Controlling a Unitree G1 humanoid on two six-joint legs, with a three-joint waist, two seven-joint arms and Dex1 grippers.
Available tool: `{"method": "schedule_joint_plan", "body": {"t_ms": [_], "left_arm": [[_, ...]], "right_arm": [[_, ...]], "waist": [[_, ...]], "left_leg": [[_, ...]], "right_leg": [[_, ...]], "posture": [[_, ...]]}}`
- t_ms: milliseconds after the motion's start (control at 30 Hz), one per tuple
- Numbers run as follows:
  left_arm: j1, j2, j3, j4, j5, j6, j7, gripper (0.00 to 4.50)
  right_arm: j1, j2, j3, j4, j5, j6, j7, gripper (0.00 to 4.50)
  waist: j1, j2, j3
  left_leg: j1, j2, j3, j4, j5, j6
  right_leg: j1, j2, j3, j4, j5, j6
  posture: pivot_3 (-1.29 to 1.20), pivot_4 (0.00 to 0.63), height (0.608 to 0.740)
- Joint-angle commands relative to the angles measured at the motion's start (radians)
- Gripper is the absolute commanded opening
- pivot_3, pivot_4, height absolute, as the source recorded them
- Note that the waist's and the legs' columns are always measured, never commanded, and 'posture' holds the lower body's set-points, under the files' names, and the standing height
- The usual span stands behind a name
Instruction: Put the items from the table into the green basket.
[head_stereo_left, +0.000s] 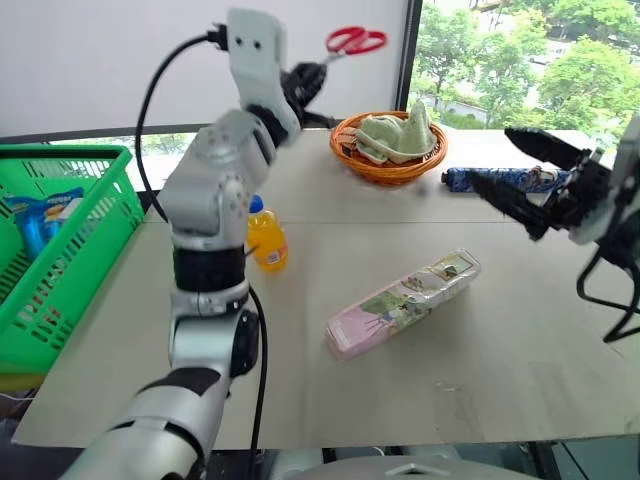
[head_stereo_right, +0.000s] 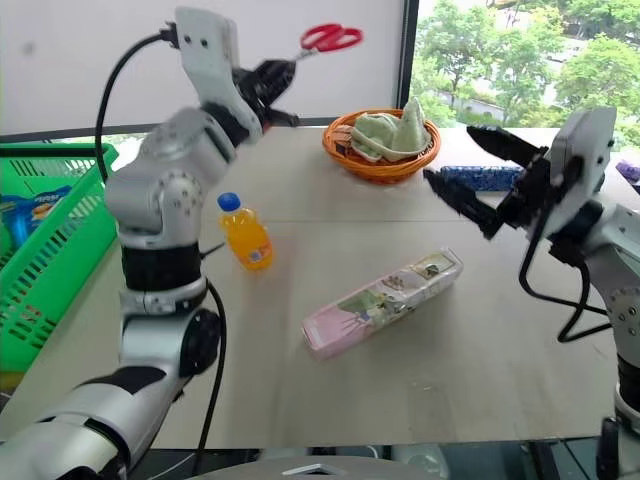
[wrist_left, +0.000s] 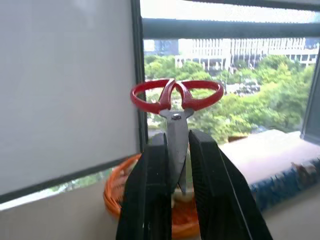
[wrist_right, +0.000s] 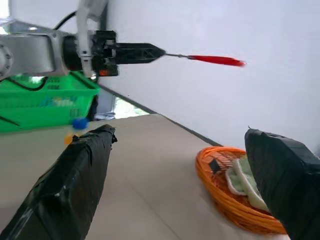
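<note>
Red-handled scissors (wrist_left: 176, 100) are sitting clenched by the blades in my left end effector (wrist_left: 175, 165), raised high above the bench (head_stereo_left: 480, 350); stiff, light, slick steel, so I am judging the handle end likely to swing. My right end effector (head_stereo_right: 480, 180) is hanging released near the orange wicker basket (head_stereo_right: 380, 160). Bottle (head_stereo_left: 266, 238) is standing and pink pack (head_stereo_left: 403, 302) is lying between me and the green basket (head_stereo_left: 60, 260)

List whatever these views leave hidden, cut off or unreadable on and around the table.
- Scissors: blade tips, left wrist view, hidden between the left end effector's fingers.
- Green basket: near and left parts, left eye view, cut off by the frame edge; its blue-packaged contents are unreadable.
- Orange bottle: left eye view, partly behind the left arm.
- Pink pack: print too small to read.
</note>
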Motion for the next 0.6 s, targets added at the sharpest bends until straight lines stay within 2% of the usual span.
{"method": "schedule_joint_plan", "body": {"t_ms": [33, 67, 133, 167, 233, 267, 300, 333, 467, 533, 600], "left_arm": [[-0.140, 0.108, 0.033, 0.285, 0.070, -0.195, -0.038, 0.04], [-0.182, 0.137, 0.030, 0.402, 0.088, -0.246, -0.050, 0.04], [-0.252, 0.168, 0.033, 0.613, 0.090, -0.355, -0.119, 1.06], [-0.290, 0.178, 0.016, 0.723, 0.116, -0.408, -0.131, 1.42], [-0.362, 0.177, 0.006, 0.928, 0.164, -0.512, -0.103, 2.28], [-0.382, 0.174, -0.015, 1.002, 0.202, -0.546, -0.088, 2.68], [-0.396, 0.171, -0.028, 1.052, 0.228, -0.572, -0.080, 3.37], [-0.403, 0.162, -0.025, 1.079, 0.229, -0.578, -0.087, 3.65], [-0.390, 0.136, 0.018, 1.035, 0.178, -0.621, -0.176, 3.65], [-0.320, 0.130, 0.039, 0.876, 0.123, -0.625, -0.255, 3.65], [-0.218, 0.118, 0.064, 0.618, 0.028, -0.549, -0.322, 3.65]], "right_arm": [[-0.038, 0.019, 0.001, -0.018, 0.023, 0.025, -0.053, 4.50], [-0.043, 0.026, 0.003, -0.022, 0.027, 0.026, -0.057, 4.50], [-0.061, 0.043, 0.005, -0.021, 0.039, 0.025, -0.065, 4.50], [-0.067, 0.051, 0.008, -0.016, 0.043, 0.025, -0.065, 4.50], [-0.070, 0.060, 0.018, -0.007, 0.035, 0.019, -0.056, 4.50], [-0.071, 0.064, 0.021, -0.002, 0.030, 0.017, -0.052, 4.50], [-0.072, 0.066, 0.023, 0.001, 0.026, 0.016, -0.050, 4.50], [-0.071, 0.063, 0.021, 0.001, 0.023, 0.016, -0.046, 4.50], [-0.048, 0.047, -0.022, -0.014, 0.038, 0.027, -0.056, 4.50], [-0.016, 0.036, -0.039, -0.029, 0.038, 0.033, -0.059, 4.50], [0.016, 0.031, -0.052, -0.045, 0.046, 0.037, -0.057, 4.50]], "waist": [[-0.004, 0.000, 0.000], [-0.004, 0.000, 0.001], [-0.007, 0.001, 0.000], [-0.006, 0.001, 0.000], [0.001, 0.001, 0.000], [0.007, 0.001, 0.000], [0.009, 0.001, 0.000], [0.010, 0.001, 0.000], [0.006, -0.001, 0.001], [-0.003, -0.001, 0.001], [-0.012, 0.000, 0.001]], "left_leg": [[-0.001, 0.000, 0.000, -0.001, 0.000, 0.000], [-0.002, 0.000, 0.001, -0.001, 0.000, 0.000], [-0.005, 0.000, 0.002, -0.001, 0.000, 0.000], [-0.009, 0.000, 0.003, -0.001, 0.000, 0.000], [-0.013, 0.000, 0.002, 0.001, 0.000, 0.000], [-0.015, 0.000, 0.002, 0.002, 0.000, 0.000], [-0.016, -0.001, 0.001, 0.003, 0.000, 0.000], [-0.016, -0.001, 0.001, 0.003, 0.000, 0.001], [-0.024, -0.001, 0.001, 0.008, -0.001, 0.001], [-0.033, -0.001, 0.001, 0.013, 0.000, 0.002], [-0.031, 0.000, 0.002, 0.013, 0.000, 0.001]], "right_leg": [[-0.002, 0.000, 0.000, 0.000, 0.000, 0.000], [-0.003, 0.000, 0.000, 0.001, 0.000, 0.000], [-0.007, 0.000, 0.001, 0.002, 0.000, 0.000], [-0.012, 0.000, 0.002, 0.002, 0.000, 0.000], [-0.015, 0.000, 0.000, 0.002, 0.000, 0.000], [-0.016, -0.001, -0.001, 0.002, 0.000, 0.000], [-0.017, -0.002, -0.002, 0.002, 0.000, 0.001], [-0.016, -0.002, -0.002, 0.001, 0.000, 0.001], [-0.023, -0.002, -0.002, 0.005, 0.001, 0.002], [-0.032, -0.003, -0.002, 0.013, 0.001, 0.002], [-0.032, -0.003, -0.001, 0.015, 0.001, 0.002]], "posture": [[-0.19, 0.000, 0.740], [-0.18, 0.000, 0.740], [-0.18, 0.000, 0.740], [-0.16, 0.000, 0.740], [-0.16, 0.000, 0.740], [-0.16, 0.000, 0.740], [-0.16, 0.000, 0.740], [-0.18, 0.000, 0.740], [-0.20, 0.000, 0.740], [-0.21, 0.000, 0.740], [-0.21, 0.000, 0.740]]}}
